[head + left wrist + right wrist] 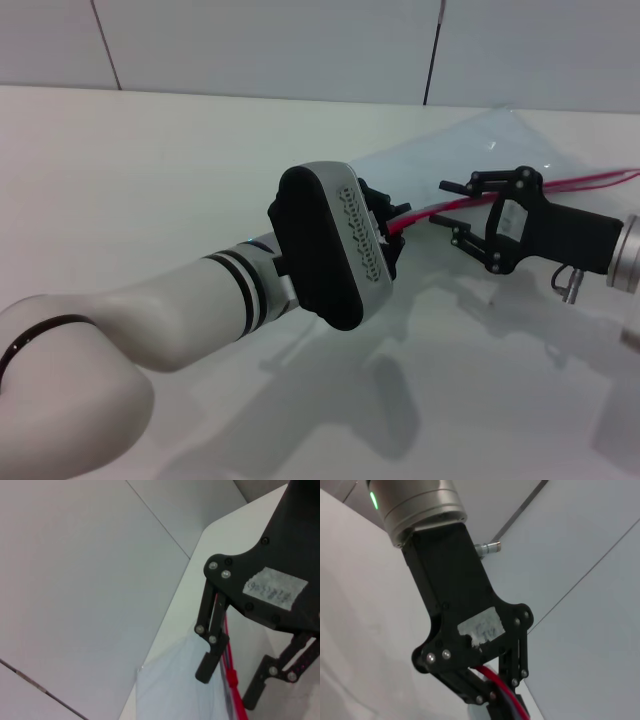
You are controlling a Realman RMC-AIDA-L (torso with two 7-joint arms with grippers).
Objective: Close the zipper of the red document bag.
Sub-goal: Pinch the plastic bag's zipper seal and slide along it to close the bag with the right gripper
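White arm with black rings, black screw-studded grippers

Translucent glossy plastic red document bag, smooth white glossy table, matt black tools.

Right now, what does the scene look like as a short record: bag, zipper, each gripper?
bag: red document bag, translucent, zipper edge lifted off the white table
zipper: red strip along the bag's edge, running between the two grippers
left gripper: at the strip's near end, mostly hidden behind its wrist housing
right gripper: open, strip passing between its fingers in the head view
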